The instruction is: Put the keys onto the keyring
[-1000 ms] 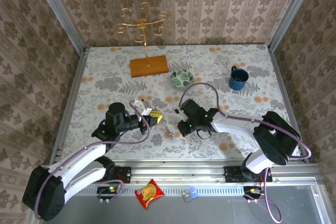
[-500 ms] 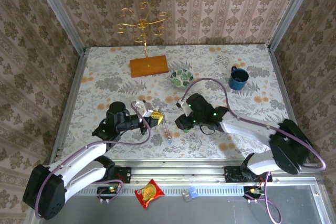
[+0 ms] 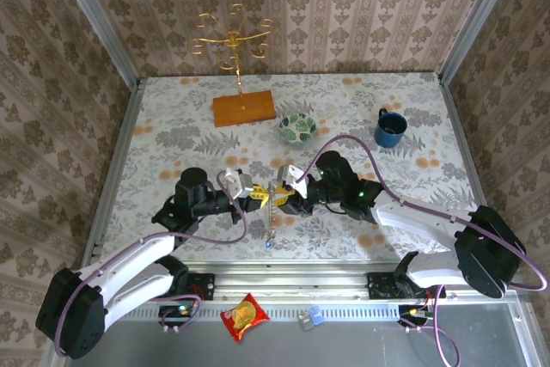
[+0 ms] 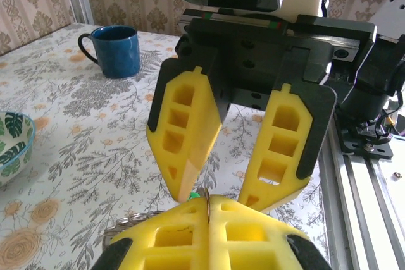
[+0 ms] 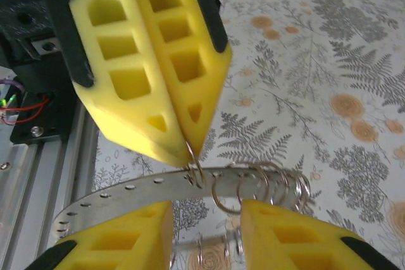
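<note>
1. Two keys left to thread, by my reading. The keyring (image 5: pixel 126 193) hangs above the table between the arms and carries a cluster of small rings (image 5: pixel 272 184); whether any key is on it, I cannot tell.
2. Likely blue key (image 3: pixel 269 244) dangles low on a thin strand between the grippers.
3. Left gripper (image 5: pixel 188 148): jaws closed, pinching a wire loop (image 5: pixel 195 170) on the keyring's band.
4. Right gripper (image 5: pixel 207 212): jaws apart, tip to tip with the left one, its fingers on either side of the small rings. Contact unclear.

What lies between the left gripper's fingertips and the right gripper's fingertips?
In the right wrist view, the flat perforated keyring, hung with small wire rings, crosses that gap.
</note>
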